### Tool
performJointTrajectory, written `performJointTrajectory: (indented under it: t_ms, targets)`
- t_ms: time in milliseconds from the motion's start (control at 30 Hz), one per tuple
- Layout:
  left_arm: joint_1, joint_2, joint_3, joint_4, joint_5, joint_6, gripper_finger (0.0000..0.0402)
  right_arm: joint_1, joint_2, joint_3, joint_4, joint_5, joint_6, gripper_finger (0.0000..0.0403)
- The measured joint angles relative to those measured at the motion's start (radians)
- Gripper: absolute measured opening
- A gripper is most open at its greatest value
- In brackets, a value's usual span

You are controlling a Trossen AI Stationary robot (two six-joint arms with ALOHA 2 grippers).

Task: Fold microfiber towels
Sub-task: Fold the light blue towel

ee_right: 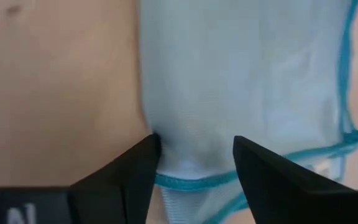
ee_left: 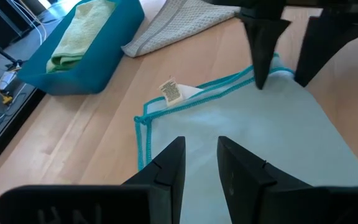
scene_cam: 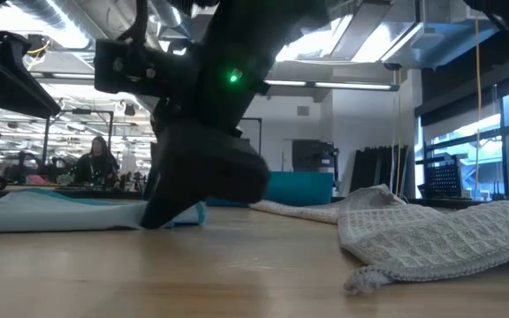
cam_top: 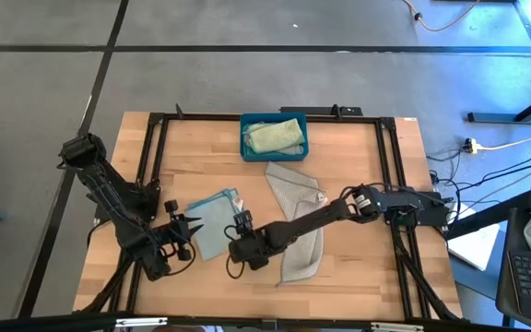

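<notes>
Pale blue towel (cam_top: 212, 221): flat on table (cam_top: 358, 277), front-left of centre, teal-stitched edge, white label (ee_left: 171, 91) at one corner.

Left gripper (cam_top: 184, 236): at the blue towel's left edge, raised well above the cloth; fingers (ee_left: 166, 168) set with a narrow gap, nothing between them, cloth lying beneath.

Right gripper (cam_top: 240, 231): at the blue towel's right edge, arm reaching across from the table's right side; fingers (ee_right: 135, 168) parted wide, straddling a fold of the blue cloth's hemmed edge, tips at table level; cannot tell whether pads touch the fabric.

Grey-beige towel (cam_top: 298, 221): waffle-textured, rumpled, stretched from near the bin toward the front edge, right of centre, partly under the right arm.

Teal-blue bin (cam_top: 274, 136): back centre of table, holding a pale green towel (cam_top: 277, 136), loosely folded.

Background, low view: person (scene_cam: 95, 159) seated far behind the table.
</notes>
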Motion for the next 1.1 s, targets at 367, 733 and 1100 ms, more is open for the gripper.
performJointTrajectory:
  t_ms: [367,733,1100]
  targets:
    - [0.0,0.0,0.0,-0.002,0.0,0.0,0.0085,-0.03,0.014,-0.001,0.013,-0.082,-0.008,0.0153]
    - [-0.001,0.0,0.0,0.0,0.001,0.0,0.0085,-0.066,-0.011,0.078,-0.067,-0.016,-0.112,0.0008]
    - [-0.003,0.0,0.079,-0.002,0.036,0.156,0.0085,-0.138,-0.052,0.172,-0.239,-0.069,-0.137,0.0006]
